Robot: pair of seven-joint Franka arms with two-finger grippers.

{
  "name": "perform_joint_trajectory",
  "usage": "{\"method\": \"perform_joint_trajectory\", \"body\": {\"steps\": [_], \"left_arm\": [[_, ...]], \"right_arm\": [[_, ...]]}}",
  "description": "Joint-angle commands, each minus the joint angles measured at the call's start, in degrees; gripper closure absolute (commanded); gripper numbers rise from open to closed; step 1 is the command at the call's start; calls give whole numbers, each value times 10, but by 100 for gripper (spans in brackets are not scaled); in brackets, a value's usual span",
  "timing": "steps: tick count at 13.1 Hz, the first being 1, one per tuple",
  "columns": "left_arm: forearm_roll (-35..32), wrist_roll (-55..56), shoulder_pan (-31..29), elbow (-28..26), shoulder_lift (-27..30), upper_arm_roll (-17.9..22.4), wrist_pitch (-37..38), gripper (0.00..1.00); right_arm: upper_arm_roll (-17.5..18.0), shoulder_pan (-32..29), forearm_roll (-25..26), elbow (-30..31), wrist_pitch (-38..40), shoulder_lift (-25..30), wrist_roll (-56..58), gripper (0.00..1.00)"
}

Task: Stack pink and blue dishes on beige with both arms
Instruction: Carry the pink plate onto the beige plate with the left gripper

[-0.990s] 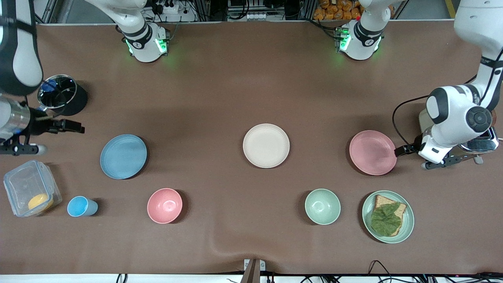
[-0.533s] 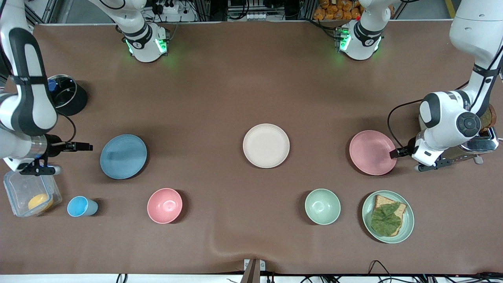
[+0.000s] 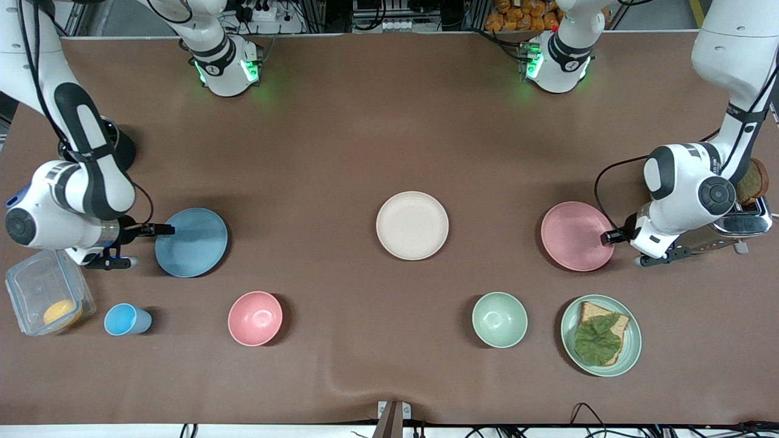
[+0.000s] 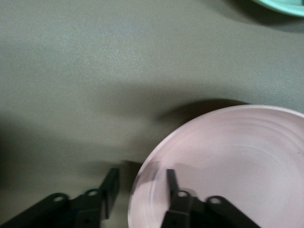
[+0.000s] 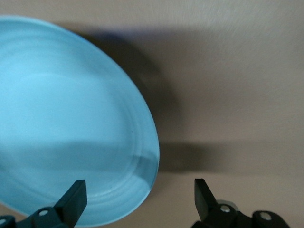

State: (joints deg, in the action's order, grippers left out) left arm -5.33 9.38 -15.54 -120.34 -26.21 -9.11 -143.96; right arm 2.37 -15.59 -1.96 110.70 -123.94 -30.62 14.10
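pink plate point(image 3: 577, 236) on bench toward left arm's end, rim between spread fingers of left gripper point(image 4: 140, 183) | blue plate point(image 3: 192, 242) toward right arm's end, rim between parted fingers of right gripper point(image 5: 137, 192) | beige plate point(image 3: 412, 225) between them, untouched

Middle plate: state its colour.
Cream-beige plate, plain; clearest in the front view.
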Motion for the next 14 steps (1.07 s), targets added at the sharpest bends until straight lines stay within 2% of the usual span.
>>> {"method": "perform_joint_trajectory", "body": {"steps": [1, 2, 3, 5, 6, 8, 10, 11, 13, 14], "left_arm": [[8, 10, 8, 7, -7, -2, -6, 100], [8, 14, 11, 8, -6, -3, -5, 100], [8, 34, 15, 15, -4, -5, -2, 100], [8, 53, 25, 27, 9, -20, 15, 100], [8, 59, 24, 35, 21, -44, 33, 100], [14, 117, 24, 89, 49, -101, 147, 100], [29, 227, 30, 197, 42, -164, 307, 100], [30, 281, 41, 221, 39, -188, 337, 100], [40, 354, 71, 222, 27, -227, 340, 100], [49, 379, 96, 222, 13, -228, 330, 100]], "right_arm": [[9, -6, -3, 11, -11, -1, 8, 68], [10, -3, -2, 11, -11, -1, 8, 92], [10, 0, -2, 10, -11, -1, 9, 99], [10, 4, -2, 10, -11, -1, 11, 100], [10, 4, -2, 9, -10, -1, 11, 100], [11, 5, -2, 7, -8, 4, 22, 100], [11, 6, -2, 7, -5, 12, 32, 100], [11, 6, -2, 7, -4, 16, 43, 100], [11, 7, -1, -5, 13, 26, 51, 100], [11, 9, 3, -21, 39, 32, 51, 100]]}}
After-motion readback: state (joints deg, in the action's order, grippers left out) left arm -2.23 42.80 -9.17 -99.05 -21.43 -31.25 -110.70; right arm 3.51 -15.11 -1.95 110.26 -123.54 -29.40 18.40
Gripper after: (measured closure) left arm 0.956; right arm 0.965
